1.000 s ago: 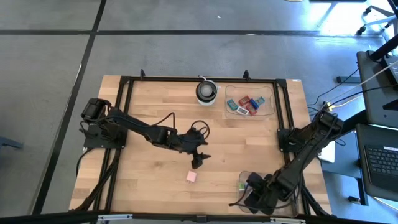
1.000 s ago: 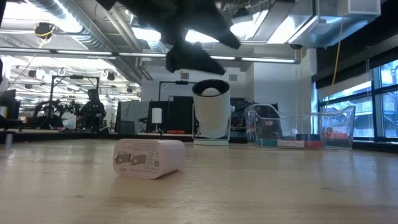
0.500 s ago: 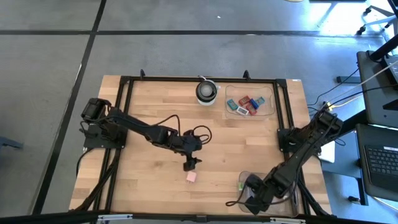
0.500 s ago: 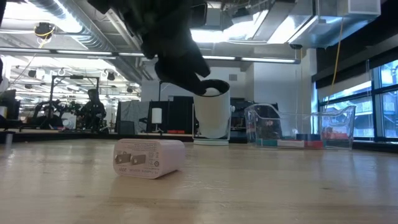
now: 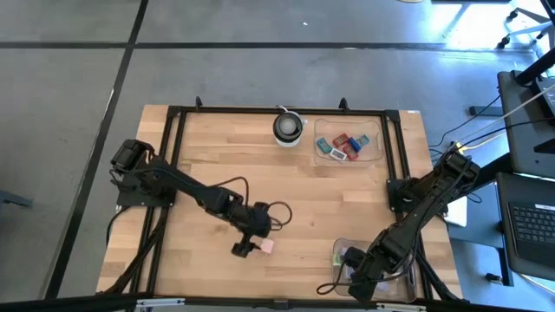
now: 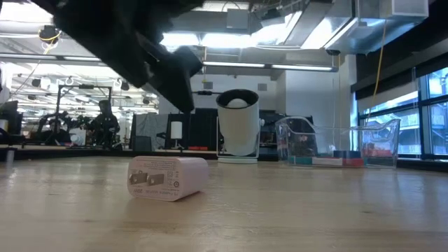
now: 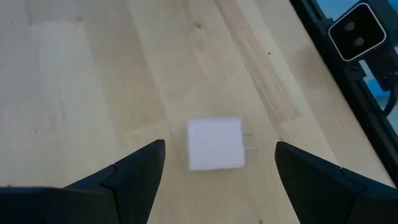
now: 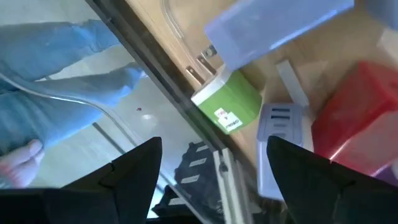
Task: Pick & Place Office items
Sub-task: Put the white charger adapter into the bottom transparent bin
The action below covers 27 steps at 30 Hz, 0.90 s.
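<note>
Wooden butcher-block worktop [image 5: 338, 199] inside a black frame, grey floor around it, open workshop with ceiling ducts behind. Left end effector [image 5: 245, 248] low over the near middle, fingers spread wide and holding nothing; pink plug-in charger block [image 5: 266, 246] just beside its tips, lying flat on the wood, seen between the two dark fingers [image 7: 134, 171] in the left wrist view, its two prongs pointing sideways. Small printed text on the charger's prong face in the low view, too fine to read. Right end effector [image 5: 362, 270] at the near right corner, over a clear tray [image 5: 340, 244], fingers apart and empty; ahead of them a green block [image 8: 227, 99] with a small unreadable label, a lilac block [image 8: 280, 134] and a red block [image 8: 354, 121]. Well beyond both, a second clear tray [image 5: 377, 130] with red, blue and teal blocks, and a round white-and-black object [image 5: 289, 127] next to it.
</note>
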{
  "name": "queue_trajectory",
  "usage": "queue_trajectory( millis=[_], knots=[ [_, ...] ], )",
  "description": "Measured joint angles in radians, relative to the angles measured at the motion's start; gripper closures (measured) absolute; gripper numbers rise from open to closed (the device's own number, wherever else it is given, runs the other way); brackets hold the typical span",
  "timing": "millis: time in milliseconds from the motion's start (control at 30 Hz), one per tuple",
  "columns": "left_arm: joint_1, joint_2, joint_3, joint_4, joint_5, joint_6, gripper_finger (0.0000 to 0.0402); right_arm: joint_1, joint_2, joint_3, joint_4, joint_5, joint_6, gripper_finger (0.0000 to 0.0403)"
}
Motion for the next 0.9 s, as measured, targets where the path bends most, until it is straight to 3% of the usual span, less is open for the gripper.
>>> queue_trajectory(
  millis=[333, 900],
  knots=[
    [-0.101, 0.005, -0.013, 0.036, -0.229, -0.049, 0.0102, 0.0, 0.0, 0.0, 0.0, 0.065, -0.093, 0.0113],
    [-0.127, 0.155, -0.013, 0.116, -0.296, -0.071, 0.0102, -0.016, 0.0, 0.0, 0.004, 0.112, -0.1, 0.0113]
  ],
)
